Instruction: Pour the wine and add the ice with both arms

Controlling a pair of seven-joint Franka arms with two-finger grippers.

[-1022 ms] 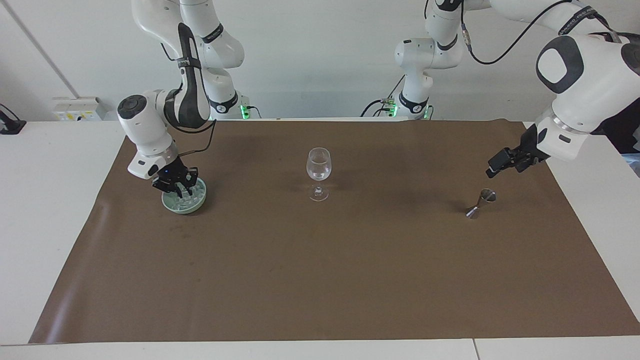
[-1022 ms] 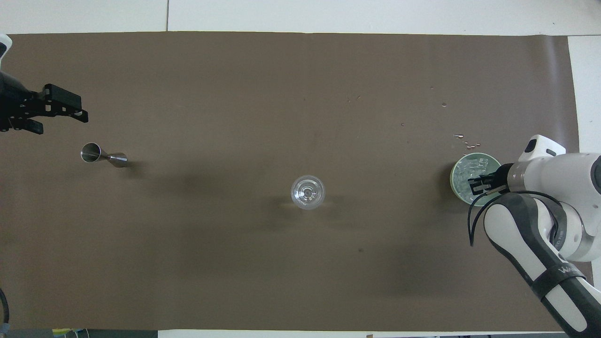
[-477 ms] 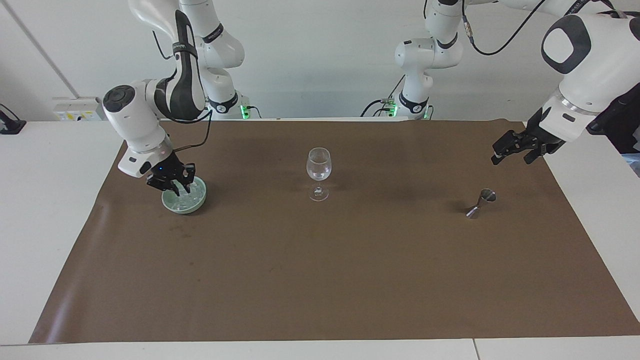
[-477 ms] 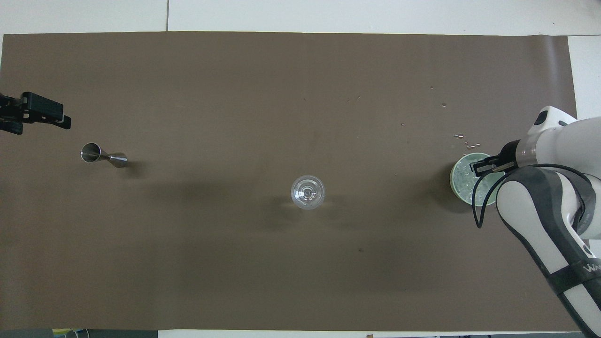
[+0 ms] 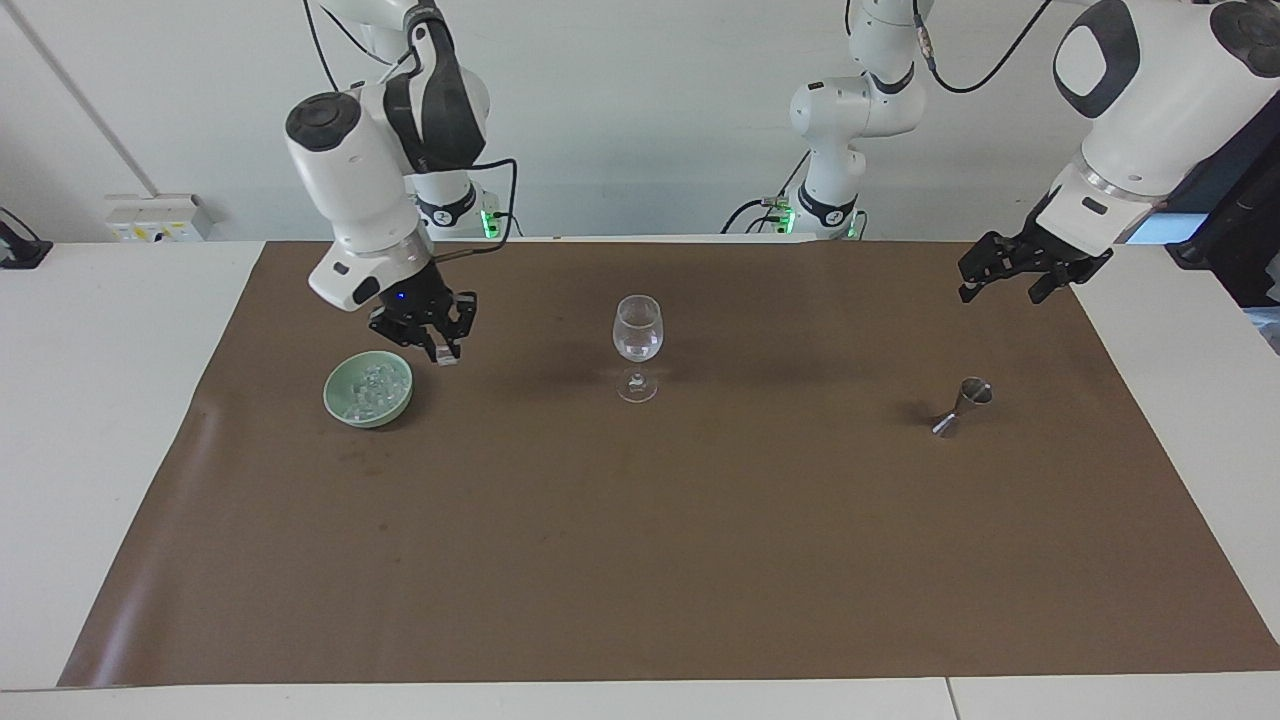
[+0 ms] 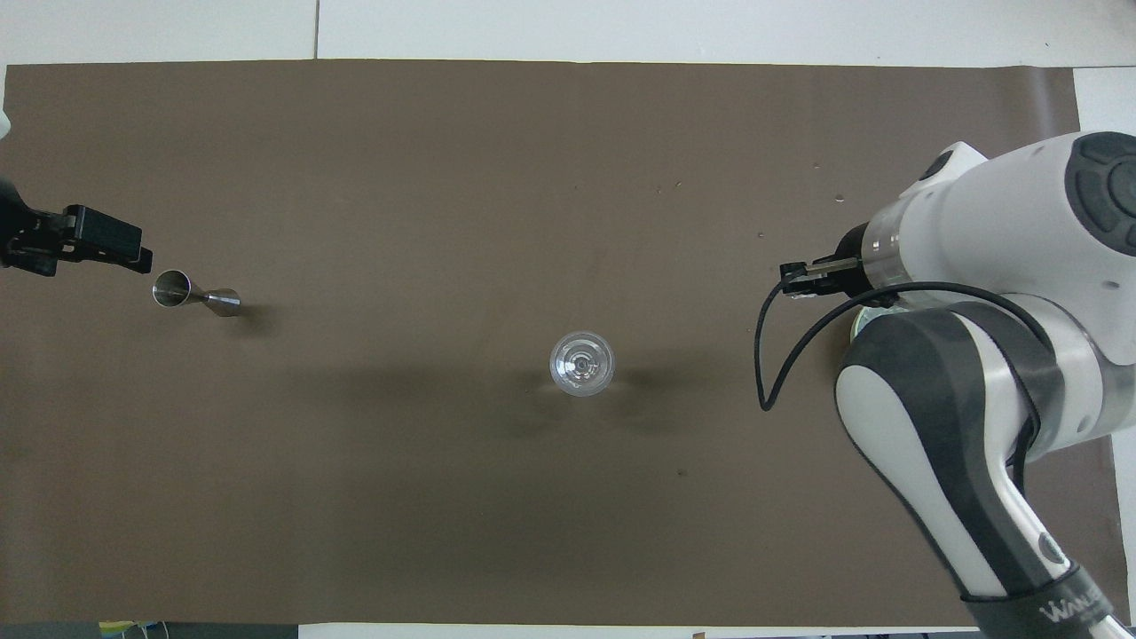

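Right tool lifted off bowl, pinching ice cube (small, clear), left tool raised, wide.

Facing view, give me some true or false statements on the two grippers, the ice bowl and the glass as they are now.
1. The right gripper is down inside the green bowl. False: it is raised over the brown mat, beside the bowl.
2. The wine glass stands upright on the mat, between the bowl and the metal jigger. True.
3. The left gripper is clamped on the jigger. False: it is open, up in the air and apart from the jigger.
4. The bowl holds a heap of ice. True.
5. The right gripper is shut on a small clear ice cube. True.
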